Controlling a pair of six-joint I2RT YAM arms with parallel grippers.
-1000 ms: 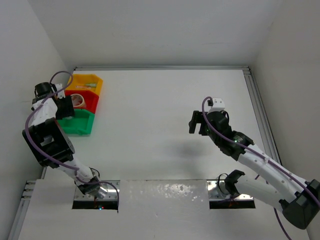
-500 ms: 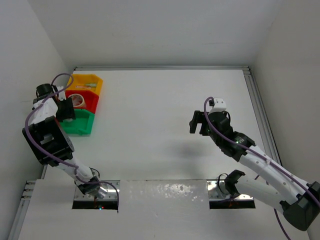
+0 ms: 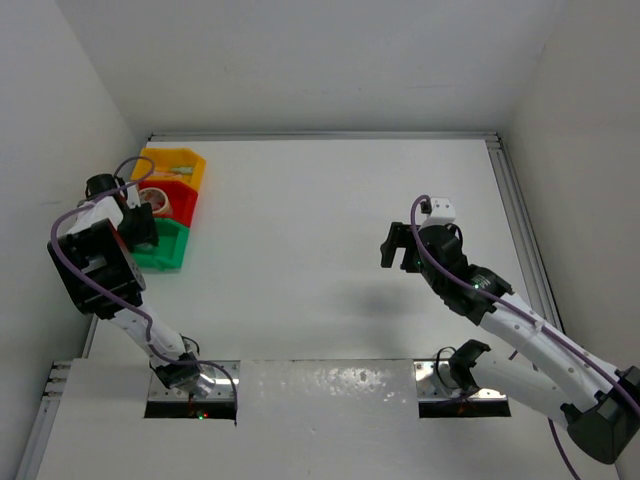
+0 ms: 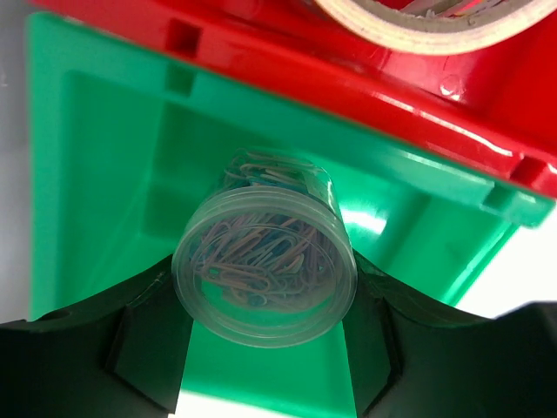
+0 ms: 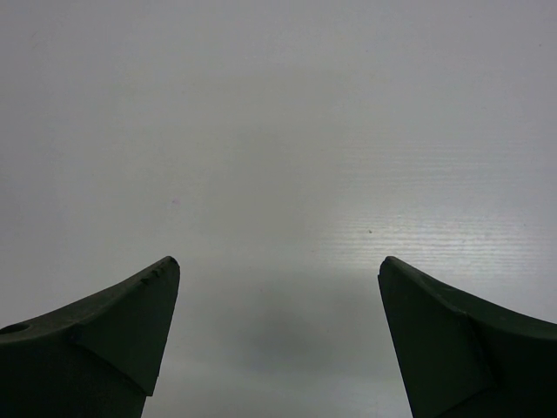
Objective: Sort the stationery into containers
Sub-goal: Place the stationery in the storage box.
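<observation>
Left wrist | left claw clenched on clear paperclip jar — over green bin | right claw spread apart

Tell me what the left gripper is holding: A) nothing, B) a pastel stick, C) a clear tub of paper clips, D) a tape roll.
C: in the left wrist view the left gripper grips a clear tub of paper clips over the green bin.

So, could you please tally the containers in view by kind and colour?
Yellow-orange bin: 1
Red bin: 1
Green bin: 1
Clear tub of paper clips: 1
Total: 4
</observation>
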